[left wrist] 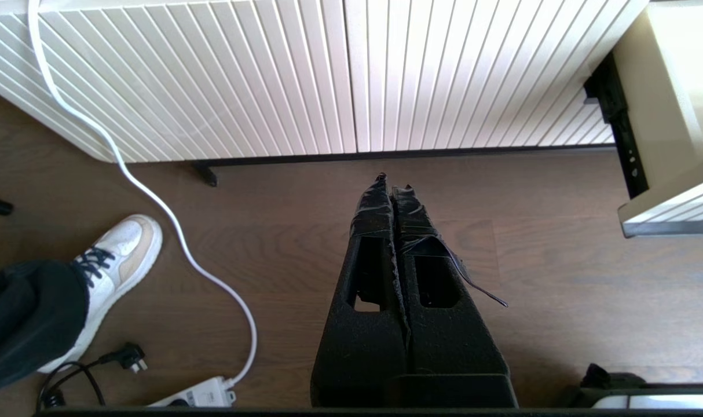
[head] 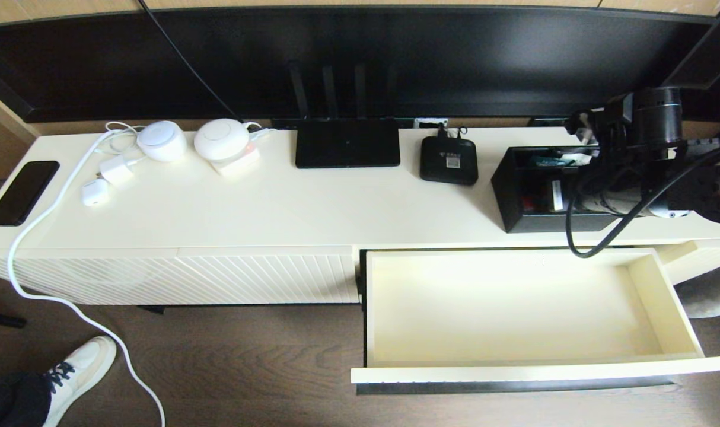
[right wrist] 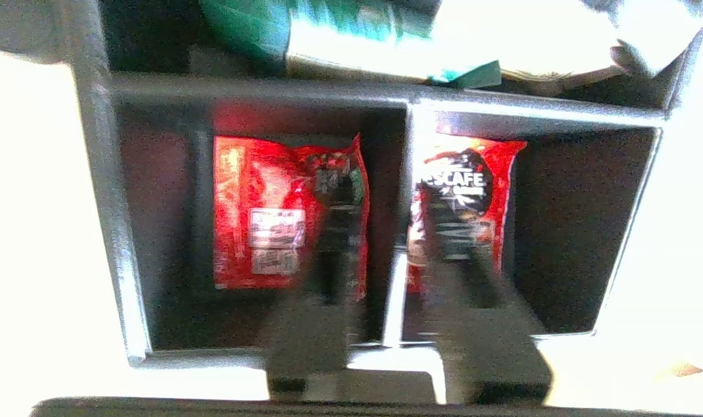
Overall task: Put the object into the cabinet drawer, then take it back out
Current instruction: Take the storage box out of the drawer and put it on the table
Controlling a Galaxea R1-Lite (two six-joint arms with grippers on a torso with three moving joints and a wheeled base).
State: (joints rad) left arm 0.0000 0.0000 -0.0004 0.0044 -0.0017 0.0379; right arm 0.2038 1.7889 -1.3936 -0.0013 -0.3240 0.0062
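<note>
The black organizer box (head: 505, 188) stands on the cabinet top at the right, behind the drawer. In the right wrist view its compartments (right wrist: 105, 202) hold red sachets (right wrist: 259, 208) and a green-and-white packet (right wrist: 351, 35). My right arm (head: 650, 127) hovers over the box and hides its right part. The right gripper (right wrist: 393, 197) is open, one finger on each side of the middle divider (right wrist: 389, 301), above the sachets. The cream cabinet drawer (head: 502, 302) is pulled fully out and holds nothing; its dark handle strip (head: 514, 386) shows along the front. My left gripper (left wrist: 393, 185) is shut and holds nothing, high over the floor.
On the cabinet top are a flat black router (head: 347, 143), a small black set-top box (head: 448, 160), two white round devices (head: 161, 141), chargers and a phone (head: 22, 193). A white cable (head: 40, 225) trails to the floor. A person's shoe (head: 78, 370) is at the lower left. A dark screen spans the back.
</note>
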